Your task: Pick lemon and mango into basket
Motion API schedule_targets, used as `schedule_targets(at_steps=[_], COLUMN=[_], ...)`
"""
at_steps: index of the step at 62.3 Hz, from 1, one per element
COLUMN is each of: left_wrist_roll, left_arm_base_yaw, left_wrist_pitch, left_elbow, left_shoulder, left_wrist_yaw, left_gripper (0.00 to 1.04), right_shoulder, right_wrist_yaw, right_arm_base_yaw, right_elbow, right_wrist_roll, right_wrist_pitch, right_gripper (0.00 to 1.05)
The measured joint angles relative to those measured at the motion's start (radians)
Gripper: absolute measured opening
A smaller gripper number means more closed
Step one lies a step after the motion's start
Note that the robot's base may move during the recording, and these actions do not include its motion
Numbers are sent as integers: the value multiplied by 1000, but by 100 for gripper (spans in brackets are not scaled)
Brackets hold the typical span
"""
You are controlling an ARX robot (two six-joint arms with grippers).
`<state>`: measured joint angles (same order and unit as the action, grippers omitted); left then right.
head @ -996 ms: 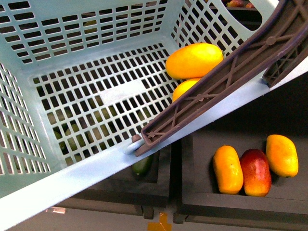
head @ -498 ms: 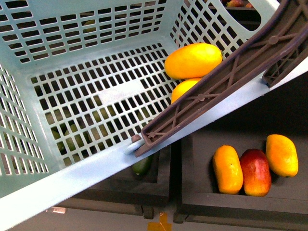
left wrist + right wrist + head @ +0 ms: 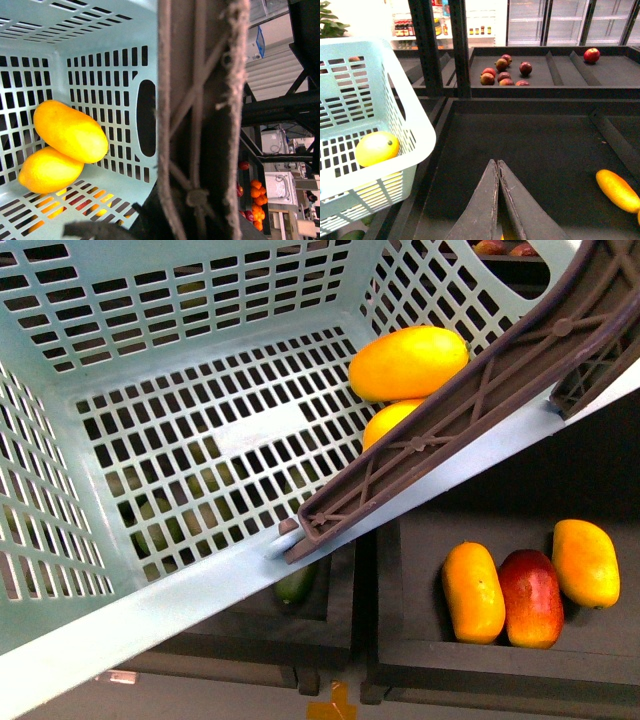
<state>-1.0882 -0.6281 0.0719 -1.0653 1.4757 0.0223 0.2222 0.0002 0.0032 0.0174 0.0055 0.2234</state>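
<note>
Front view: mango (image 3: 406, 362) lengthwise, perhaps slightly tilted

A grocery shop's fruit section.
A teal shopping basket (image 3: 150, 610) hangs over black display trays (image 3: 530, 150) of loose mangoes (image 3: 473, 592) and red apples (image 3: 502, 72), with glass-door fridges (image 3: 560, 22) and shelves of bottles (image 3: 407, 27) behind.

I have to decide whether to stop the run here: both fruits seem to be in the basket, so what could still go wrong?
The mango lies on top of the lemon against one wall of the basket, which looks tilted in the front view; further tipping might roll them. The brown handle hangs across the opening, so a snag is possible. The right gripper is shut over the dark bin, near a loose mango.
</note>
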Motion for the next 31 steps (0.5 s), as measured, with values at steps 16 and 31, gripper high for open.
schedule_targets(at_steps=[16, 31], left_wrist_roll=[0, -2], left_arm_base_yaw=[0, 0], left_wrist_pitch=[0, 0], left_elbow=[0, 0], left_shoulder=[0, 0], left_wrist_yaw=[0, -3], left_gripper=[5, 5], right_shoulder=[-124, -215], right_wrist_yaw=[-3, 2], right_arm_base_yaw=[0, 0], right_elbow=[0, 0], right_wrist_roll=[0, -1], right_wrist_pitch=[-154, -222], right_gripper=[2, 9])
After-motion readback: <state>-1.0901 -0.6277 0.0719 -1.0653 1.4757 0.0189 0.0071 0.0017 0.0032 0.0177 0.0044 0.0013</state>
